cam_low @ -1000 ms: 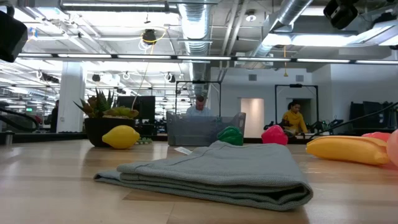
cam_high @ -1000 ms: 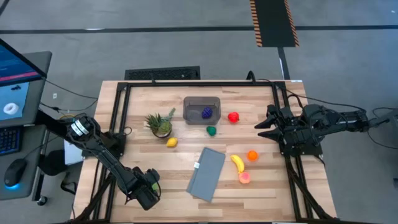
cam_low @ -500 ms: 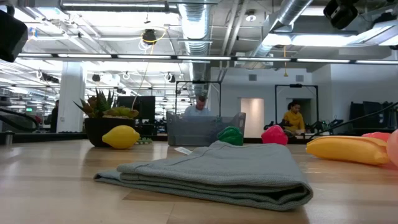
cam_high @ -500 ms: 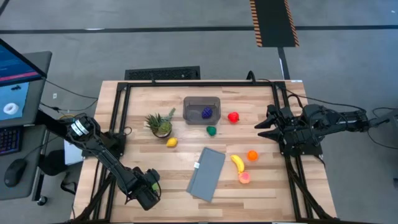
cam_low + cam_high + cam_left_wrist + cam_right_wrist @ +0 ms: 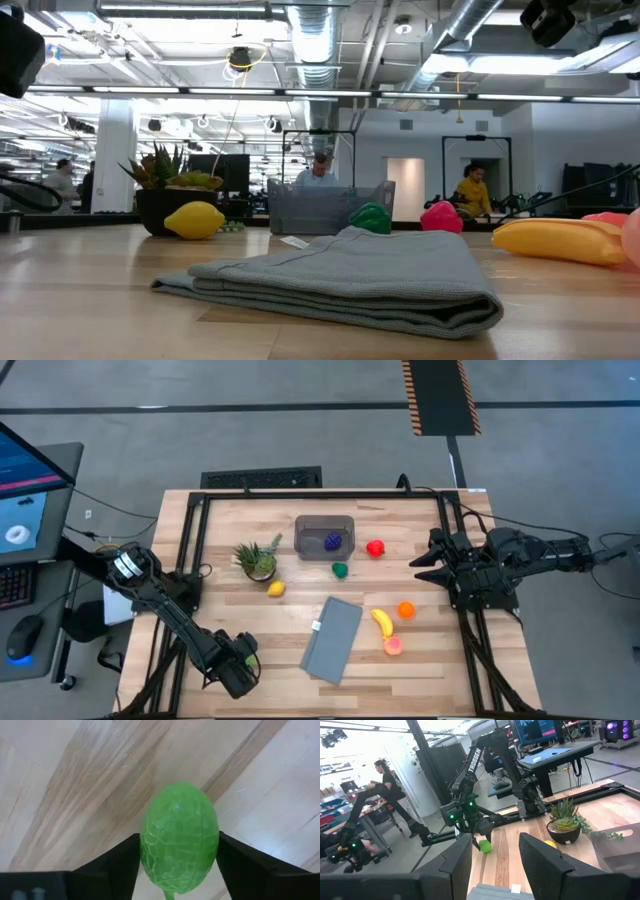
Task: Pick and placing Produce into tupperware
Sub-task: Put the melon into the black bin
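One light green fruit (image 5: 179, 837) sits between my left gripper (image 5: 177, 865) fingers, which press on both its flanks above the bare wood at the near left corner of the table (image 5: 230, 540); from the right wrist view the same fruit shows as a green ball at that gripper's tip. My right gripper (image 5: 418, 565) waits at the table's right edge, fingers part open on nothing. Tupperware (image 5: 324, 537): at the far middle of the table, holding one purple piece (image 5: 332, 541). Loose produce: red piece (image 5: 375, 548) just right of the tub; dark green piece (image 5: 340, 570) near its front right corner; yellow lemon (image 5: 276, 589) just in front of the potted plant (image 5: 257, 559); banana (image 5: 382, 622), orange piece (image 5: 405, 610) and pink piece (image 5: 393, 646) grouped toward the right front. Folded grey cloth (image 5: 333, 639): lying between the lemon and the banana, in the front middle.
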